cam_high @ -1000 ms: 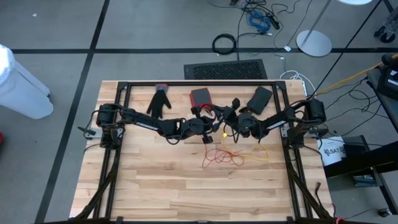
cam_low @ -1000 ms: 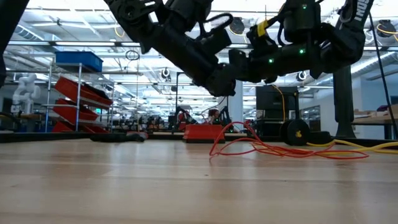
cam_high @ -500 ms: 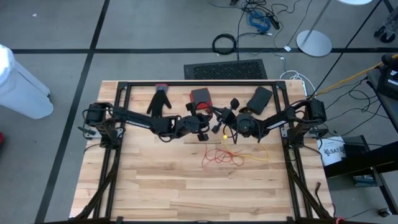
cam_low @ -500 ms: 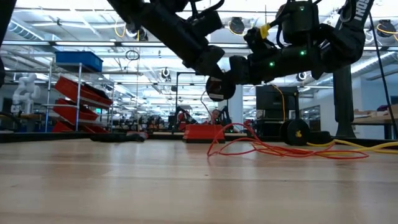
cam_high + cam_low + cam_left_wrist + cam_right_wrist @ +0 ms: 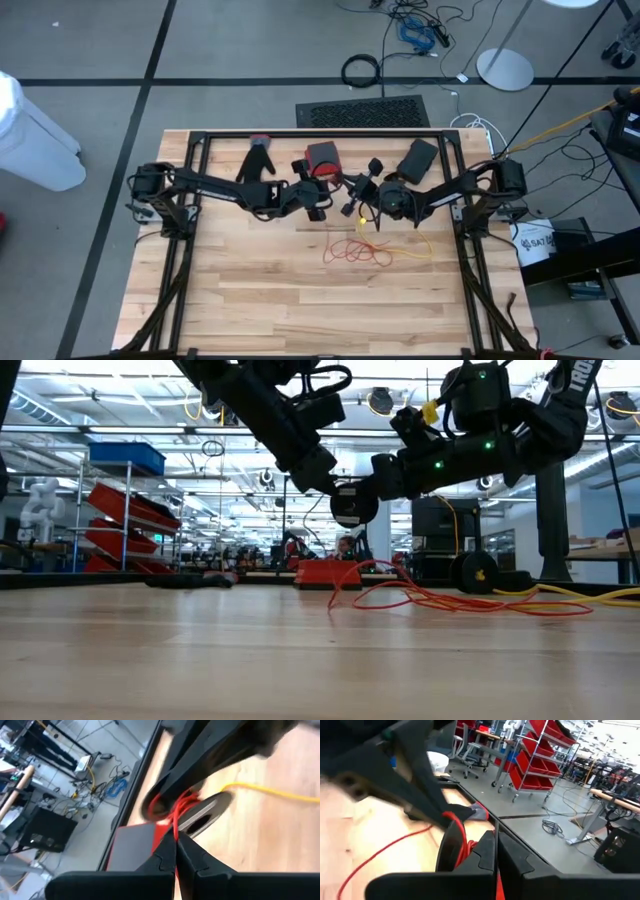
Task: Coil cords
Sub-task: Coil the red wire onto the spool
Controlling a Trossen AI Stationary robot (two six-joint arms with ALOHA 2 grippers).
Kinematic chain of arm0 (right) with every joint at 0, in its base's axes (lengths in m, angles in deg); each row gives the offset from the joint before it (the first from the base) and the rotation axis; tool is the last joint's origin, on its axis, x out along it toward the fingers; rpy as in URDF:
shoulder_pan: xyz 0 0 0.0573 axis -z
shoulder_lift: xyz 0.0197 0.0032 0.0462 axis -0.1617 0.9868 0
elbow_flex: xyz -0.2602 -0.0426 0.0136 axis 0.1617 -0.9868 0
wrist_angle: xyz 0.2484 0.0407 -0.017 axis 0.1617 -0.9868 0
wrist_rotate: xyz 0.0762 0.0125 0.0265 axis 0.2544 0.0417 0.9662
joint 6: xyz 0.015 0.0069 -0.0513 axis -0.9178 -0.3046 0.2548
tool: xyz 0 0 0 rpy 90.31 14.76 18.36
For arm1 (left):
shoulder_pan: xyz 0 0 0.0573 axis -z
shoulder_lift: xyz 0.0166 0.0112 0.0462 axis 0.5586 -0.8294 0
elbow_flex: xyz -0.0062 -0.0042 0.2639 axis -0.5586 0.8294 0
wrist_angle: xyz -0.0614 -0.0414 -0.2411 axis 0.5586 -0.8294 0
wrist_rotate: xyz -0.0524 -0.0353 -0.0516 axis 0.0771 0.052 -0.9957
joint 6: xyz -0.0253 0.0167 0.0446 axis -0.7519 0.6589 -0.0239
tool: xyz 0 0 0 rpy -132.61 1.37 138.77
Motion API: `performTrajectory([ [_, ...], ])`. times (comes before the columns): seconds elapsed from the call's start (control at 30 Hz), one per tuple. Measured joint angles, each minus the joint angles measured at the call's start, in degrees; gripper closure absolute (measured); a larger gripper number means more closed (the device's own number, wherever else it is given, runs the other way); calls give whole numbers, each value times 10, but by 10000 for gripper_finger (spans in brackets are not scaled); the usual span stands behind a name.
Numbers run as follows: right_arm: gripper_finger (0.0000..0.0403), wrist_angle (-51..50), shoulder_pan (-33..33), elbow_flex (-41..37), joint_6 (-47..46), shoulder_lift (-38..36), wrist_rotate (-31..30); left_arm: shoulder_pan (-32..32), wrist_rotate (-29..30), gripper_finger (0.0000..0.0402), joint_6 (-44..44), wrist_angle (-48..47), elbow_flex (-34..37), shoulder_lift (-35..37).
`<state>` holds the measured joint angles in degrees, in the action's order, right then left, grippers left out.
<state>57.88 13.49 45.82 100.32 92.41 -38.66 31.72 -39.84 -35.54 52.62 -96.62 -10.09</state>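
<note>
A thin red cord lies in loose loops (image 5: 350,250) on the wooden table, and some strands rise to my two grippers. A thin yellow cord (image 5: 412,249) lies to its right and shows in the low view (image 5: 590,592). My left gripper (image 5: 318,203) and right gripper (image 5: 358,200) meet tip to tip above the table's far middle, both shut on red strands. No short black cord shows. My left gripper pinches several red strands (image 5: 174,826) between its two shut fingers, partway along them. The strands run on from there to the right gripper's fingers (image 5: 172,785). The held part is clear of the table. My right gripper is shut with red cord showing between its fingers (image 5: 497,881). A red loop (image 5: 460,836) curves just ahead of the fingertips beside the left gripper's fingers (image 5: 427,790). The held part is clear of the table; the rest hangs slack to the loops below (image 5: 400,595).
A red box (image 5: 323,155), a black box (image 5: 418,156) and a black glove (image 5: 257,160) lie along the table's far edge behind the grippers. The black frame rail (image 5: 320,134) runs there too. Bare wood (image 5: 300,310) lies toward the near edge.
My left gripper has moved toward the table's far-left and risen, staying shut on the red strands. The red loops on the table have been drawn a little to the left. My right gripper has kept its place.
</note>
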Motion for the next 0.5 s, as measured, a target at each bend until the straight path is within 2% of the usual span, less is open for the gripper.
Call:
performTrajectory([
  [0.33,403,-122,-8,0,3,-80,31,-12,16,388,-1,-32,0,11],
  [0.5,403,-126,-18,0,4,-98,35,-16,-29,378,-14,-32,0,11],
])
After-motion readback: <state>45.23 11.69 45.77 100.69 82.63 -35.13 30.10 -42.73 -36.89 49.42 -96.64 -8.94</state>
